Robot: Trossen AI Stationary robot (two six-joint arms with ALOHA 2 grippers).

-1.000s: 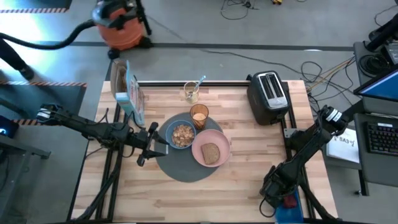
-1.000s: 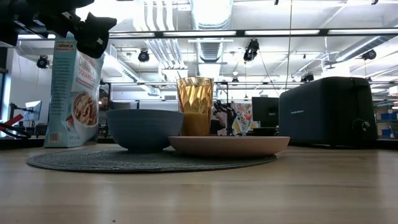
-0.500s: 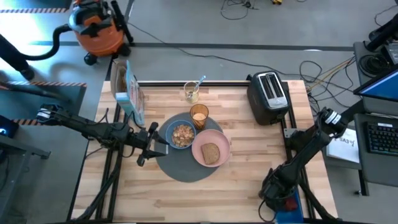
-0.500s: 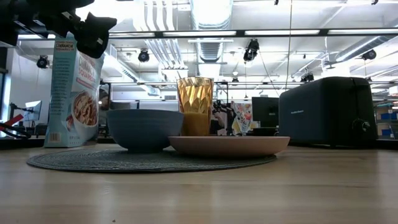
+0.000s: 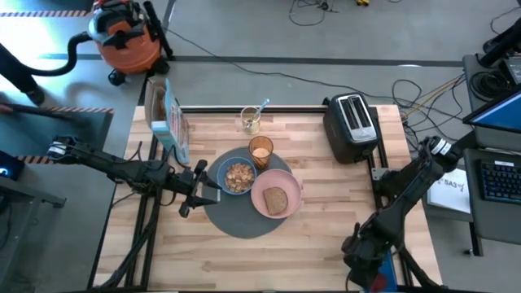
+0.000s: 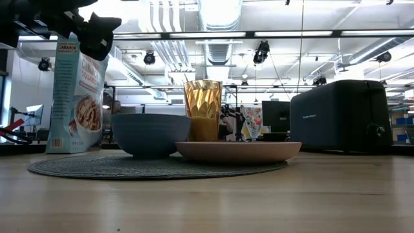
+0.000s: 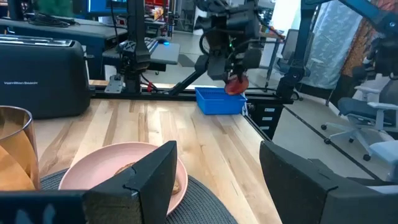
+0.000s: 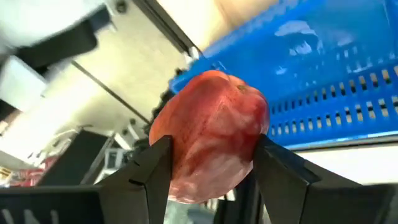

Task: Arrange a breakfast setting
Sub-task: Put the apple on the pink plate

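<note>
Right pincer has lifted red food piece above blue bin.

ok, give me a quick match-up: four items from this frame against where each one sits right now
Items:
1. brown toast slice
2. small red food piece
3. small blue bowl
4. cereal box

Places:
A. between the right gripper jaws
B. on the large round dark-grey mat
C. on the pink plate
D. table's far left corner

Pairs: 1-C, 2-A, 3-B, 4-D
</note>
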